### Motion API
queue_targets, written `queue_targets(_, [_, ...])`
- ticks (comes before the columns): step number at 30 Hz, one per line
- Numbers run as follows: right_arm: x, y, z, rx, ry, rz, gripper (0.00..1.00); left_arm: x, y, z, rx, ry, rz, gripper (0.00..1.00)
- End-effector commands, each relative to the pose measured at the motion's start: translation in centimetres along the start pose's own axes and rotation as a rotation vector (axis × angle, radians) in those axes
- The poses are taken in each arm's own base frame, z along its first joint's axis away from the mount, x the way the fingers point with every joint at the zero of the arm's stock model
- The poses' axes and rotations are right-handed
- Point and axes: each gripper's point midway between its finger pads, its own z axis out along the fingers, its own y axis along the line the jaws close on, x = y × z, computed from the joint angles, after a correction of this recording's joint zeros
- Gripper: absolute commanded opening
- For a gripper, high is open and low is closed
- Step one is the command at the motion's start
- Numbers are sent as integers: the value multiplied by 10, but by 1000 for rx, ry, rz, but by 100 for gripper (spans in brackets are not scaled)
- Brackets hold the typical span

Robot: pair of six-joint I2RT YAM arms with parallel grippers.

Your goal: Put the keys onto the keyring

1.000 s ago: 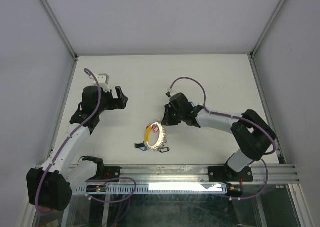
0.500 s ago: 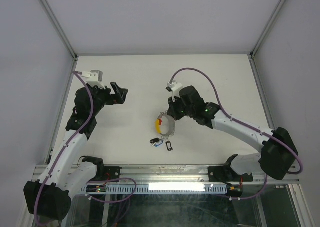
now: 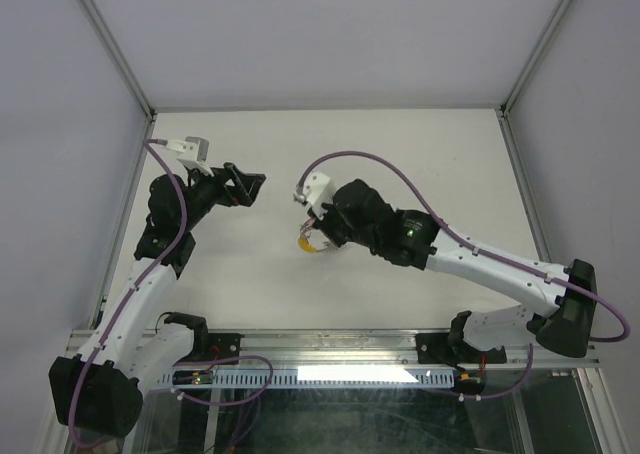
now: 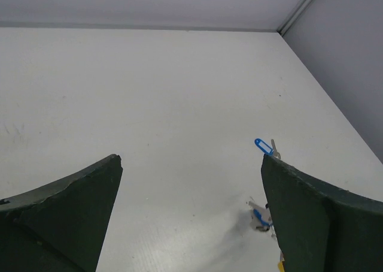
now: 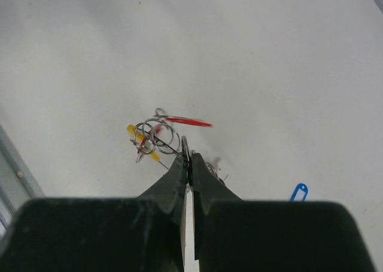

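You raised and turned R gripper, the keyring clenched in its tips.
L gripper gaped empty; loose blue key lay ahead-right of it, ring hung rightward too.

"What do you have around your workspace?"

"You have a white table closed in by plain pale-grey walls: the back wall, the left wall and the right wall. Metal posts rise at the back corners."

"And your near edge?"

"A metal rail runs across it, with a lit white strip just below. Your light is even and the shadows are soft."
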Motion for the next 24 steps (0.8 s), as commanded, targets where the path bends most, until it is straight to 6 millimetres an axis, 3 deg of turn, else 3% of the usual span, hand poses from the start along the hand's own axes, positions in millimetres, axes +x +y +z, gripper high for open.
queue_targets(1, [18,-44,-14,262,58,-95,0,-22,-15,-6,78,-107,23,99])
queue_targets(3, [25,-67,-19,265,54,1,0,-23,-17,-9,90,-130,31,99])
queue_targets(7, [-8,-37,-27,184,-49,-63,0,-19,-25,-10,146,-153,22,99])
queue_targets(15, [-15,-27,-37,129,-167,-201,0,-19,-59,-18,356,-189,74,95])
queue_targets(20, [-26,-21,-55,97,-340,-420,0,-20,-82,-31,494,-227,145,89])
queue_targets(24, [-21,-6,-64,42,-445,-609,0,-18,-100,-41,591,-254,199,82])
